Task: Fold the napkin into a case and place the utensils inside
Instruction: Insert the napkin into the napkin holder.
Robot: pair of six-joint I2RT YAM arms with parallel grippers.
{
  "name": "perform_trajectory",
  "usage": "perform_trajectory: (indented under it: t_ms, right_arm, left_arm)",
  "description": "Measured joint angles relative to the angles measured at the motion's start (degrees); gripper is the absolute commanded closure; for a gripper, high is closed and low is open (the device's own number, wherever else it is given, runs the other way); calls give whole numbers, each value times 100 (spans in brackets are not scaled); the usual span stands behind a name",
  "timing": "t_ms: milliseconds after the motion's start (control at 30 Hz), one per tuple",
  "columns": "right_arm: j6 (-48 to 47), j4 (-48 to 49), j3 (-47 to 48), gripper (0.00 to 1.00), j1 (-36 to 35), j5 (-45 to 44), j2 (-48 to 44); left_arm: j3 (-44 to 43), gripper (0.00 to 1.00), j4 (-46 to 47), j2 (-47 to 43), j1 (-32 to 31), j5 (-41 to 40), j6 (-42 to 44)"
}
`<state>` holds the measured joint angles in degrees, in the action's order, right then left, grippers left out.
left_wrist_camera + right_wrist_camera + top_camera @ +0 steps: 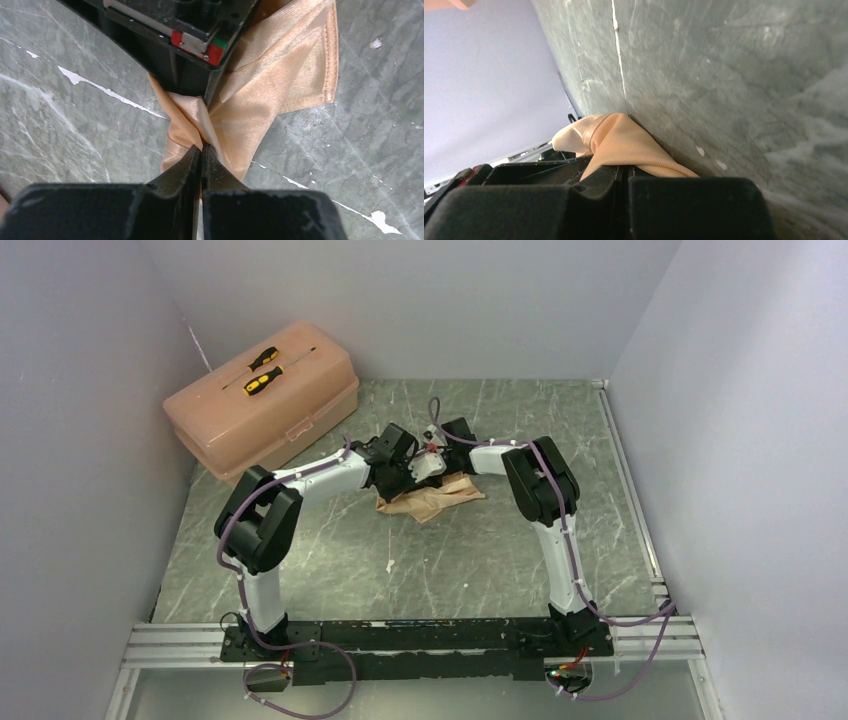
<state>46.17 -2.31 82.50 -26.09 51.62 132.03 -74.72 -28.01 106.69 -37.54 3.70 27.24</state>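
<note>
Peach napkin [280, 85], pinched in left gripper [202, 149]

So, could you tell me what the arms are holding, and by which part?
Both hold the napkin: the left gripper pinches a bunched fold, the right gripper a folded edge.

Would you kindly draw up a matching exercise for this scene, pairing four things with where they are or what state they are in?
Things:
1. napkin
2. toolbox
3. screwdrivers
4. left gripper

Places or states:
A. lying on top of the pink box
B. shut on a pinch of cloth
C. standing at the far left of the table
D. crumpled in the middle of the table

Pairs: 1-D, 2-C, 3-A, 4-B.
</note>
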Motion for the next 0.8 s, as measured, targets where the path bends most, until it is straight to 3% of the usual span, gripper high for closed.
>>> perform_trajectory:
  t_ms: [300,567,633,700,800]
  right_arm:
    - [-33,197,485,92,-4,439,424]
    - [-393,57,855,85,4,874,706]
    - [-455,17,876,81,9,883,706]
    - [-509,-33,916,68,17,901,706]
    - [-623,-131,1023,63,90,1003,704]
  left_arm:
    - [260,95,262,-11,-105,-33,503]
    - [763,97,828,-15,-378,-621,1370]
    - [763,97,846,20,-398,-702,1440]
    - [763,97,846,28,-398,-743,1519]
    - [765,97,861,31,-396,-835,1587]
